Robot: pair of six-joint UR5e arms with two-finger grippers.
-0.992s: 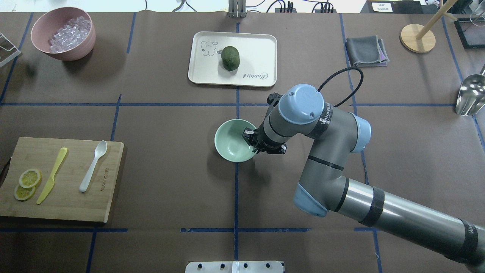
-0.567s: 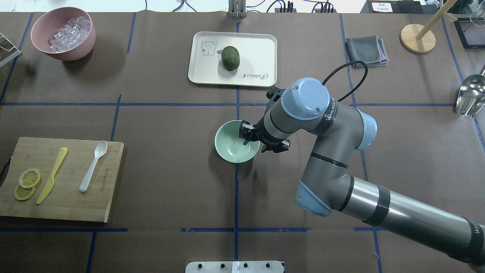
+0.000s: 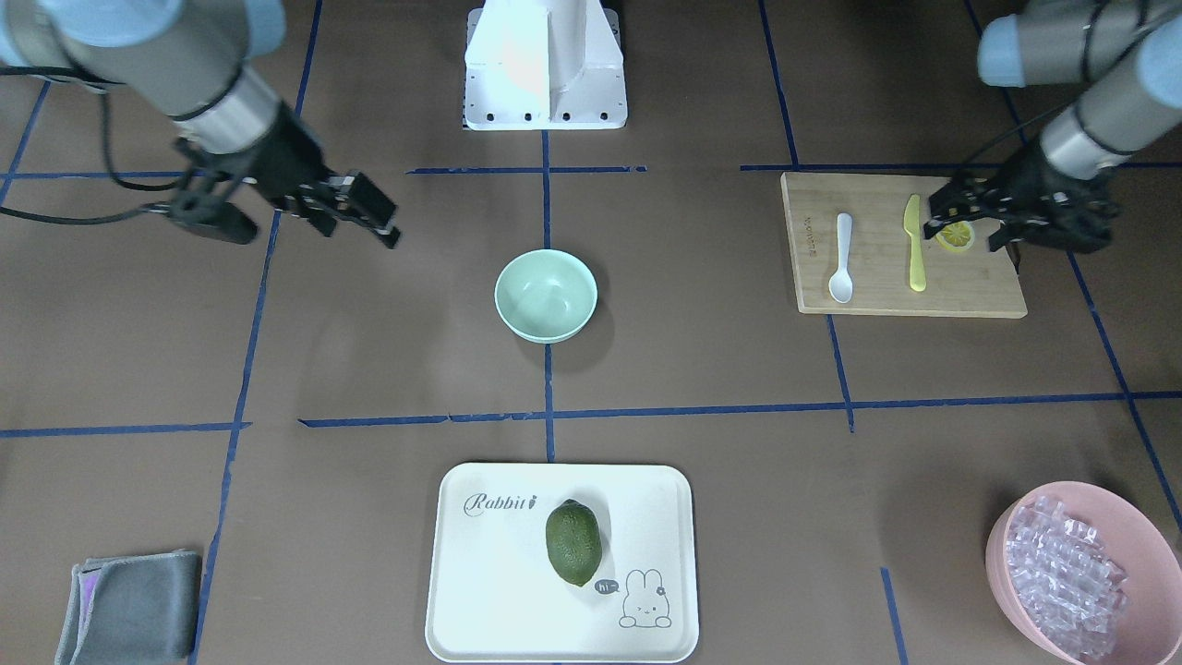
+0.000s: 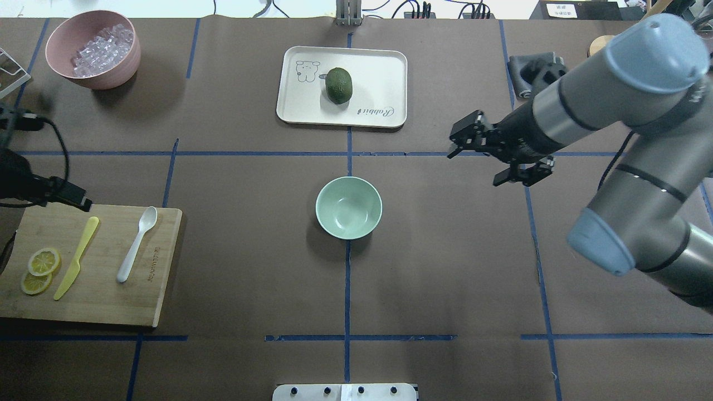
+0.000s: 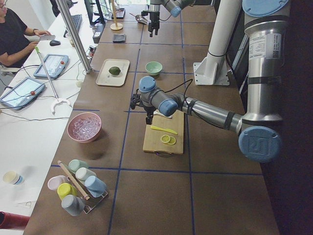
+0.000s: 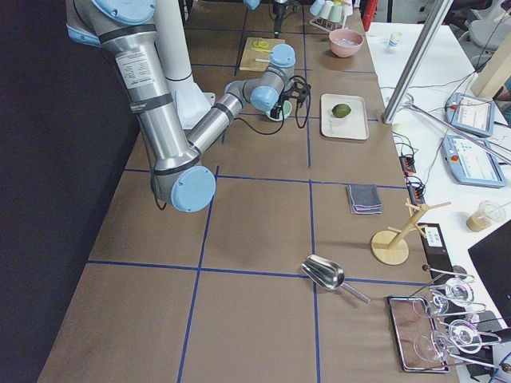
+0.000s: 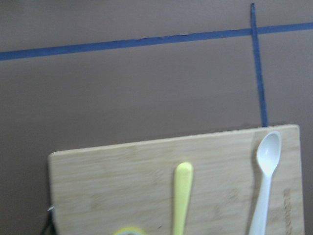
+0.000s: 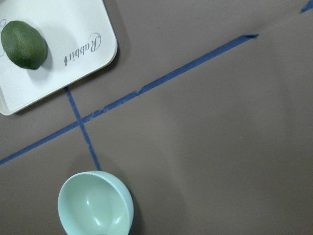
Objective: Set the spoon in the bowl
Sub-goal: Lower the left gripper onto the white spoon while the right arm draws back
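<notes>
The white spoon (image 4: 136,243) lies on the wooden cutting board (image 4: 111,303) at the left, scoop pointing away from me; it also shows in the left wrist view (image 7: 264,181) and the front view (image 3: 841,259). The mint-green bowl (image 4: 348,208) stands upright and empty at the table's middle, and shows in the front view (image 3: 545,296) and the right wrist view (image 8: 95,204). My left gripper (image 3: 965,224) hovers open and empty over the board's outer end, apart from the spoon. My right gripper (image 4: 458,139) is open and empty, raised to the right of the bowl.
A yellow knife (image 4: 75,259) and lemon slices (image 4: 40,270) lie on the board beside the spoon. A white tray (image 4: 379,72) with a lime (image 4: 338,85) sits behind the bowl. A pink bowl of ice (image 4: 92,50) stands far left, a grey cloth (image 3: 129,605) far right.
My right gripper has left the bowl's rim and drawn away to the right and up. The bowl stays in place. My left arm has come in over the board's end.
</notes>
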